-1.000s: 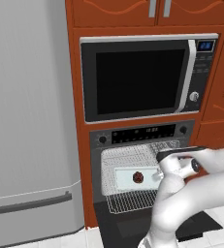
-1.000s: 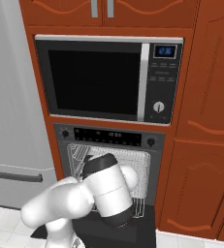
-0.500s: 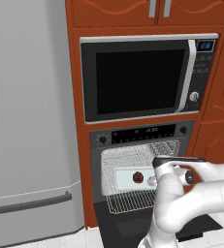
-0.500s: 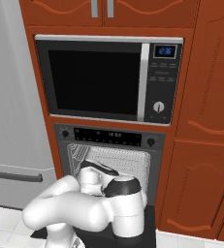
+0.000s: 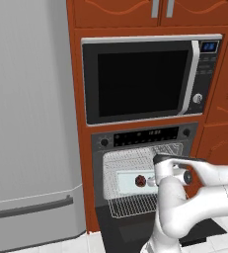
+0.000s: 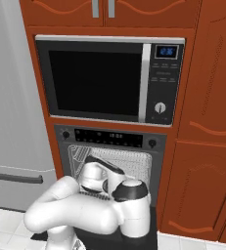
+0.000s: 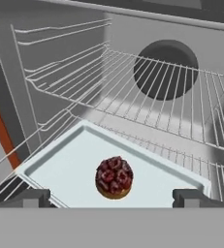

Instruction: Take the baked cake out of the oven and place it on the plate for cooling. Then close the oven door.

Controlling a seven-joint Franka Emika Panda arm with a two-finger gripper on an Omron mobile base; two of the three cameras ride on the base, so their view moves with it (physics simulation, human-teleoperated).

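The oven (image 5: 140, 168) stands open under the microwave (image 5: 150, 79), its door (image 5: 135, 227) dropped flat toward the floor, which is what lets the arm reach straight in from the front. From the left base view the baked cake (image 5: 140, 181) sits on a pale shallow tray (image 5: 123, 179) resting on the lower wire rack (image 5: 130, 205), roughly at the middle of the cavity. The tray keeps the little lump from slipping between the wires, I would guess.

The end effector (image 7: 111, 196) is spread wide, empty, its two dark fingertips (image 7: 28, 197) far apart at the bottom of the hand view. The cake (image 7: 114, 177) lies between them, just above the line joining the tips, at about 12 o'clock from the midpoint and not touched by either. That placement looks deliberate: the hand is lined up so that a short push forward would bring the tips to either side of the cake before closing. An upper rack (image 7: 147, 82) spans the cavity above, and a round dark fan opening (image 7: 166, 69) sits in the back wall at about 1 o'clock from the cake.

As for writing, the microwave's small blue display (image 6: 167, 51) shows digits too blurred to read, and the oven's control strip (image 6: 109, 137) carries a row of pale marks I cannot make out. No brand name is legible anywhere. I can see no plate from here.
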